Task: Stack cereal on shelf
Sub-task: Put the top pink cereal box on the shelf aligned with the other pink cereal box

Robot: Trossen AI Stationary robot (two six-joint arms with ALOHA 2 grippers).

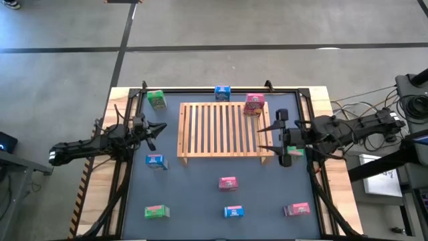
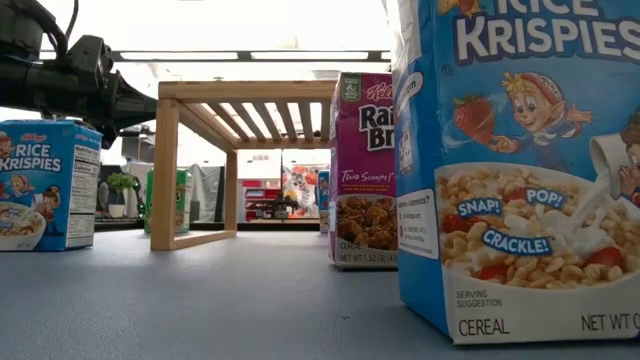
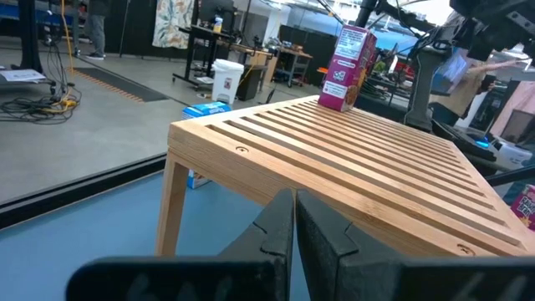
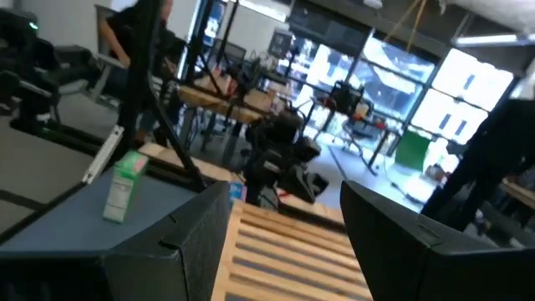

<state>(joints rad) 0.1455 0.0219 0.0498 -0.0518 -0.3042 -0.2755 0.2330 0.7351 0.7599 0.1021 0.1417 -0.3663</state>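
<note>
Concrete floor around a wooden table with a dark blue mat (image 1: 200,194); from here I see the rack (image 1: 224,130) sitting mid-mat toward the far side. One pink box (image 1: 253,104) stands upright on its far right corner, and in the left wrist view that same box is at the far end of the slats. So one box is stacked, the rest still on the mat.

Loose boxes: green (image 1: 156,100) and blue (image 1: 222,92) by the far edge, blue (image 1: 155,161) just beside the rack's near left corner, pink (image 1: 228,183) near centre, then green (image 1: 156,212), blue (image 1: 233,212) and pink (image 1: 297,210) along the near edge. Another green box (image 1: 294,153) shows right by the right gripper, partly hidden; I can't tell if it touches.

Right gripper (image 1: 277,138) hangs at the rack's right edge, fingers about half open, nothing between them in its wrist view. Left gripper (image 1: 158,130) sits left of the rack, fingers pressed together, empty, waiting.

My read: we're between placements, early in the task. Next move probably calls for the right arm to drop to the closest box, likely that green one, straddle its narrow sides, close, lift clear of the rack frame and set it beside the pink one without knocking it.
</note>
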